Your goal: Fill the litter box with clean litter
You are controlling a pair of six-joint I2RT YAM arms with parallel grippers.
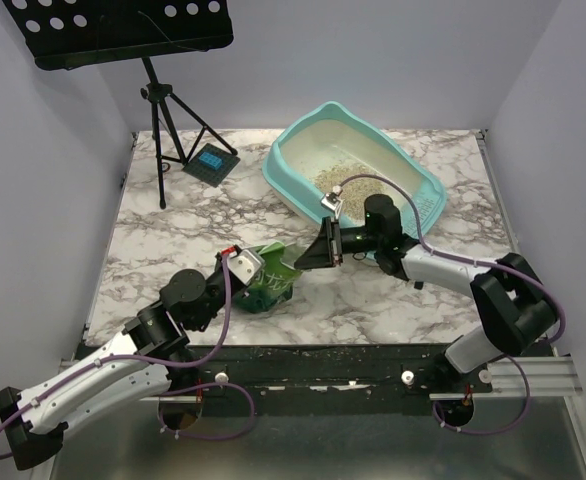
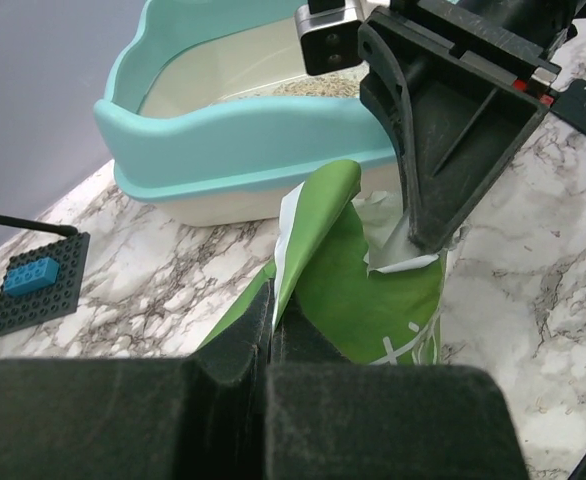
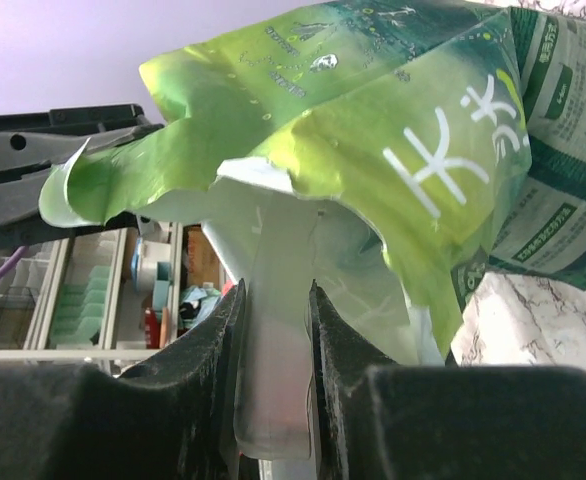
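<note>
Just beyond my right pincer (image 3: pixel 273 300) sits one litter box (image 2: pixel 233 130), with one patch of clean litter (image 1: pixel 335 180) on its floor. These are loose, light granules, I judge, to pour rather than pinch. Between both pincers is one green bag (image 3: pixel 373 120), soft crinkly foil best held by its mouth — my left pincer (image 2: pixel 271 310) clamps its flap, my right nips a pale strip (image 3: pixel 271 350).

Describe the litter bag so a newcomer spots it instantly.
On the marble table, look just in front of the turquoise litter box. The bag sits there, its edge pinched by the left end effector, the right end effector holding a pale scoop inside. Nothing else is crumpled, green and printed.
</note>
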